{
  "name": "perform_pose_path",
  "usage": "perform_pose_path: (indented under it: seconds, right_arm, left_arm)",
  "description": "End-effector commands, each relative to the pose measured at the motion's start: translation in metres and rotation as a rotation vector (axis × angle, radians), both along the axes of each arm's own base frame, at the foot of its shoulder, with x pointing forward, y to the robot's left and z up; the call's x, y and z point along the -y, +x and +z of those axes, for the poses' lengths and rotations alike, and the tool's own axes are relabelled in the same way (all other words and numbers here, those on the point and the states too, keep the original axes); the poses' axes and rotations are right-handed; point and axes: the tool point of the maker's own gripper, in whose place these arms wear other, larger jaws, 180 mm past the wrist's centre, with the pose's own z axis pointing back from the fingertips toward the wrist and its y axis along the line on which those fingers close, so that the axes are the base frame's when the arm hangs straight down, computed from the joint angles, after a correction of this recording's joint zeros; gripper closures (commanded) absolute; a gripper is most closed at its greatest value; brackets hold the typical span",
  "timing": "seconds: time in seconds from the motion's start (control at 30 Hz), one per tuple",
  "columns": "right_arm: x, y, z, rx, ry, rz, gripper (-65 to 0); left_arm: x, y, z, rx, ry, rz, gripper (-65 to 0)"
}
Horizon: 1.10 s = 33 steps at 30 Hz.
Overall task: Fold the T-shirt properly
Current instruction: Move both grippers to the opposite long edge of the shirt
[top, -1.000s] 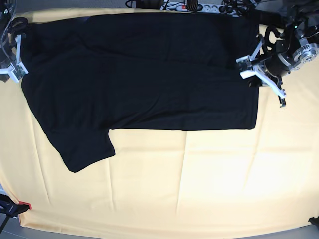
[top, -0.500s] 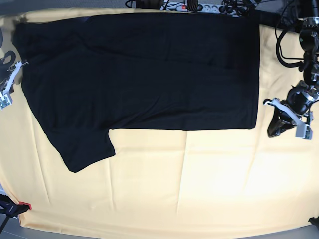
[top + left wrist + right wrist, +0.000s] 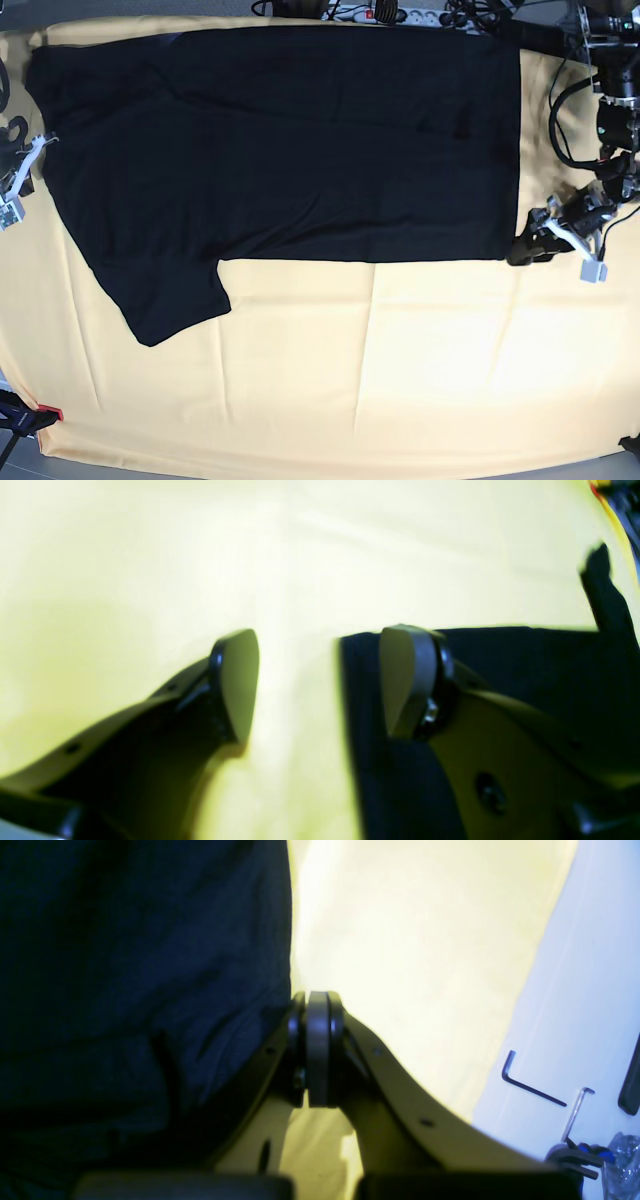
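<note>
T-shirt lies flat; left hand gapes empty, right hand closed, empty.

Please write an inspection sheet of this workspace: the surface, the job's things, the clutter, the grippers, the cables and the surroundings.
Surface: pale yellow tablecloth, lightly creased.
Job's things: black T-shirt lying flat, plain side up, one sleeve pointing toward the near edge.
Clutter: two hex keys on the white surface beside the cloth.
Grippers: left gripper open at the shirt's near hem corner, one of its fingers over the fabric, the other over bare cloth; right gripper shut at the shirt's edge; whether it pinches fabric cannot be told.
Cables: power strip and wires at the far edge.
Surroundings: grey surface beyond the cloth, black stand parts with a red piece at the near left corner.
</note>
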Motion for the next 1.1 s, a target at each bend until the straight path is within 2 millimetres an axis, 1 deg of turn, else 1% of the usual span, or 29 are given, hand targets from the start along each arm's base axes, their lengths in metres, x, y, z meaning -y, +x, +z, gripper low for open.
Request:
perform_pose_path:
  seconds: [0.0, 0.07, 0.23, 0.3, 0.37, 0.4, 0.43, 0.47, 0.5, 0.57, 0.6, 0.7, 0.73, 0.77, 0.87, 0.9, 0.93, 1.0, 1.07]
  right_arm:
    - [0.006, 0.008, 0.014, 0.034, -0.029, 0.008, 0.0]
    - [0.006, 0.008, 0.014, 0.033, -0.029, 0.008, 0.0]
    - [0.006, 0.008, 0.014, 0.034, -0.029, 0.008, 0.0]
    - [0.006, 0.008, 0.014, 0.035, -0.029, 0.008, 0.0]
    - [0.006, 0.008, 0.014, 0.035, -0.028, 0.008, 0.0]
    - [0.006, 0.009, 0.014, 0.036, -0.028, 0.008, 0.0]
    - [0.006, 0.009, 0.014, 0.036, -0.028, 0.008, 0.0]
    - [0.006, 0.009, 0.014, 0.035, -0.028, 0.008, 0.0]
    - [0.006, 0.009, 0.014, 0.036, -0.028, 0.008, 0.0]
    - [0.006, 0.009, 0.015, 0.04, -0.027, 0.011, 0.0]
    - [0.005, 0.011, 0.016, 0.051, -0.023, 0.015, 0.0]
    - [0.002, 0.015, 0.019, 0.079, -0.015, 0.025, 0.0]
    - [0.002, 0.017, 0.021, 0.095, -0.01, 0.023, -1.6]
    - [0.002, 0.02, 0.023, 0.113, -0.007, 0.014, -7.6]
    - [0.0, 0.033, 0.029, 0.174, 0.024, -0.012, -28.8]
    - [-0.001, 0.04, 0.03, 0.196, 0.041, -0.017, -32.8]
    - [-0.001, 0.046, 0.031, 0.217, 0.064, -0.023, -34.2]
    - [-0.001, 0.06, 0.03, 0.25, 0.114, -0.057, -34.3]
    - [-0.002, 0.076, 0.028, 0.279, 0.2, -0.094, -34.3]
  left_arm:
    - [0.001, 0.008, 0.009, 0.017, 0.02, -0.015, -39.7]
    - [0.017, 0.007, -0.002, -0.027, 0.025, -0.05, -39.7]
    - [0.054, -0.012, -0.023, -0.135, -0.022, -0.163, -39.7]
    - [0.068, -0.02, -0.024, -0.154, -0.052, -0.226, -39.7]
    - [0.078, -0.025, -0.019, -0.148, -0.095, -0.275, -39.6]
    - [0.082, -0.025, -0.015, -0.135, -0.11, -0.29, -38.3]
    - [0.083, -0.024, -0.012, -0.121, -0.12, -0.295, -35.8]
    - [0.083, -0.021, -0.009, -0.11, -0.123, -0.292, -31.0]
    - [0.083, -0.018, -0.007, -0.101, -0.122, -0.288, -24.2]
    - [0.079, -0.013, -0.006, -0.084, -0.086, -0.283, -5.7]
    - [0.077, -0.009, -0.006, -0.075, -0.059, -0.281, 0.0]
    - [0.07, 0.003, -0.002, -0.043, -0.001, -0.259, 0.0]
    - [0.067, 0.009, 0.0, -0.037, 0.011, -0.236, 0.0]
    - [0.063, 0.014, 0.002, -0.033, 0.026, -0.212, 0.0]
    - [0.055, 0.031, 0.012, 0.013, 0.079, -0.18, 0.0]
    - [0.054, 0.036, 0.017, 0.03, 0.088, -0.178, 0.0]
    - [0.054, 0.039, 0.021, 0.041, 0.094, -0.178, 0.0]
    - [0.053, 0.044, 0.026, 0.055, 0.098, -0.178, 0.0]
    - [0.053, 0.045, 0.028, 0.059, 0.099, -0.177, 0.0]
